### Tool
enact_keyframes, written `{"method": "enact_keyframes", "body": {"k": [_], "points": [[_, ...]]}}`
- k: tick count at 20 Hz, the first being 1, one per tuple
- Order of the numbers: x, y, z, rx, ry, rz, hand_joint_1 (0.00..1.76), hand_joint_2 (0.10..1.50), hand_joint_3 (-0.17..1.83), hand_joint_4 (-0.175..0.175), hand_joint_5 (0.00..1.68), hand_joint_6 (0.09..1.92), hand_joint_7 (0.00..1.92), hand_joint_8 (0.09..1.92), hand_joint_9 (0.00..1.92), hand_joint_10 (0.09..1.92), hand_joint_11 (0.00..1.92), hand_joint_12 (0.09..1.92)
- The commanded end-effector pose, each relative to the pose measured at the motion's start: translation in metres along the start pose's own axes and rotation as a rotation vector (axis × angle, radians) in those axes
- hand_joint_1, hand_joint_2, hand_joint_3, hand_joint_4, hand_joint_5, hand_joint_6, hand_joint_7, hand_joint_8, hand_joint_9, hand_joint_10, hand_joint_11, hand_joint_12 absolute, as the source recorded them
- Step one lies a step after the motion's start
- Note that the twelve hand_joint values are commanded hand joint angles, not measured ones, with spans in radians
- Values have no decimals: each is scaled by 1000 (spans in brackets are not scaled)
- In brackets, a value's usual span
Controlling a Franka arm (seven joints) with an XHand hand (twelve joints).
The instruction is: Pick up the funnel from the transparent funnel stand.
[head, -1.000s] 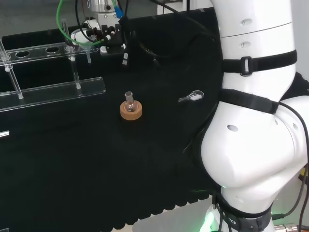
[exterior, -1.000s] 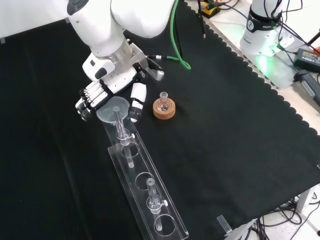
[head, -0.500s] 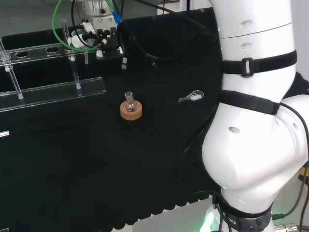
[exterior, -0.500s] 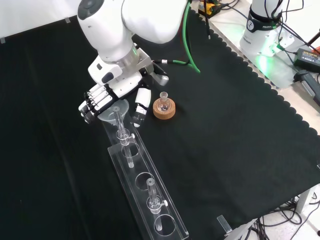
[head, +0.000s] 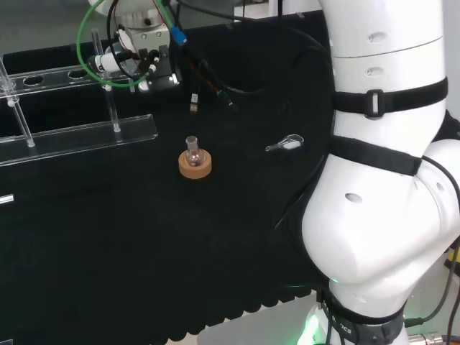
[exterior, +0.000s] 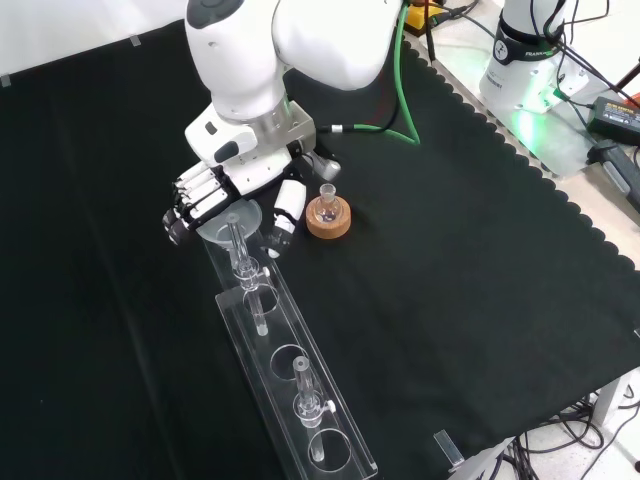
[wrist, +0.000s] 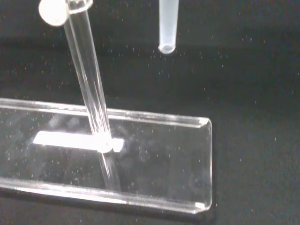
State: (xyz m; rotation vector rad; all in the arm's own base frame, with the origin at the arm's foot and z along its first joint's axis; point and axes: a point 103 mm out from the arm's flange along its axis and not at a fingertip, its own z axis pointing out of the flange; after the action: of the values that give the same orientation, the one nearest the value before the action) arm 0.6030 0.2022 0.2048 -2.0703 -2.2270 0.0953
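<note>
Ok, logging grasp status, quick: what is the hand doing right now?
Hand: fingers curled around the funnel at the end of the transparent funnel stand; only starting to close on the funnel.

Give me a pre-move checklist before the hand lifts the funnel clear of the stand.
1. Hand at the funnel: ok, fingers and thumb curl round its rim in the front view.
2. Full closure on the rim: not yet.
3. Funnel stem clear of the stand base: ok, tip hangs above it in the wrist view.
4. Stem out of the top plate hole: cannot tell.
5. Small flask on cork ring clear of the thumb: ok, apart.
</note>
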Motion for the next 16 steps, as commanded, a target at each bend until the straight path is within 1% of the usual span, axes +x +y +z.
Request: {"method": "enact_keyframes", "body": {"k": [1,6,8,10,12,14,15,16], "points": [[7,1,-1,-17,-22,5,9,963,37,-174,254,87,0,655,172,1091,147,1559],[2,9,1,4,-42,12,1,978,43,-175,273,87,0,728,222,1089,199,1536],[1,8,-1,-1,-50,15,0,997,51,-175,299,87,0,742,278,1086,282,1496],[-1,7,-3,-7,-55,18,0,1025,64,-175,342,87,0,770,371,1085,420,1432],[4,7,-2,-12,-68,19,0,1047,77,-175,388,87,0,837,443,1085,517,1388],[0,7,-3,-19,-59,24,0,1063,87,-175,468,101,15,954,503,1084,593,1352],[-2,7,-4,-23,-58,27,0,1071,93,-175,518,126,43,1003,533,1088,624,1344],[-5,6,-5,-26,-55,31,22,1077,97,-175,560,190,90,1060,574,1095,658,1336]]}}
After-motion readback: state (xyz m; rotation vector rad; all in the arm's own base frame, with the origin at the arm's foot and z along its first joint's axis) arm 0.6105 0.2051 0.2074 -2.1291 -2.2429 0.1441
